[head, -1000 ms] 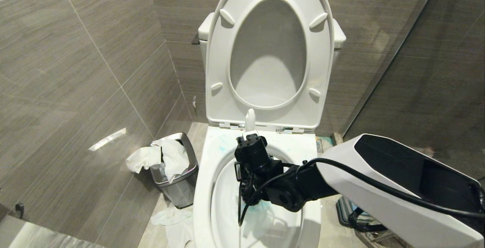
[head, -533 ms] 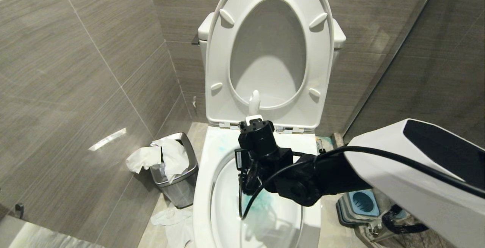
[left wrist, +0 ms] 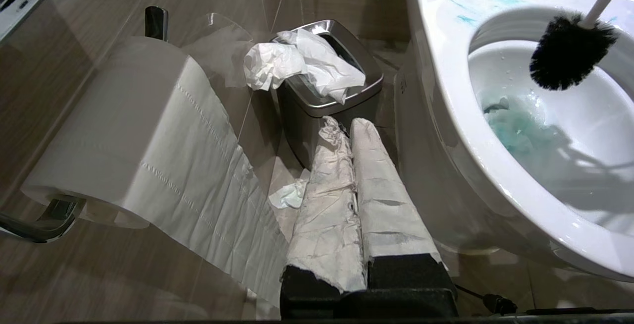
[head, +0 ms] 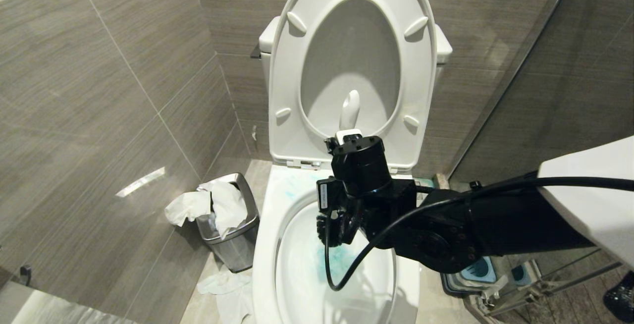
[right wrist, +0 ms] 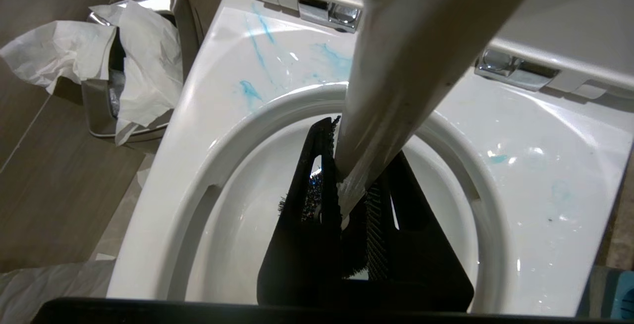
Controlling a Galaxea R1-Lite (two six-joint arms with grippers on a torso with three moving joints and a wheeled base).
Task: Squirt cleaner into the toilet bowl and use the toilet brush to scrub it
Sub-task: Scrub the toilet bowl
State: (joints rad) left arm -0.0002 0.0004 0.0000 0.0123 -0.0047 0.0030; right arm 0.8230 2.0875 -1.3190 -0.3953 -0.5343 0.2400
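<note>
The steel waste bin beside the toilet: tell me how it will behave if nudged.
The waste bin is small and thin-walled, so it probably slides or tips easily. The crumpled paper overflowing its rim looks loose and would likely spill onto the floor. Its glossy steel sides may be slippery to grip.

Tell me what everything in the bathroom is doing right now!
toilet bowl: seat and lid up, blue smears on rim
cleaner: cloudy blue in the bowl water
toilet brush: held slanted, bristle head inside the bowl, above the water
right gripper: shut on the brush handle
left gripper: shut, parked beside the bowl, holding nothing
waste bin: overflowing with paper
toilet paper roll: partly unrolled
</note>
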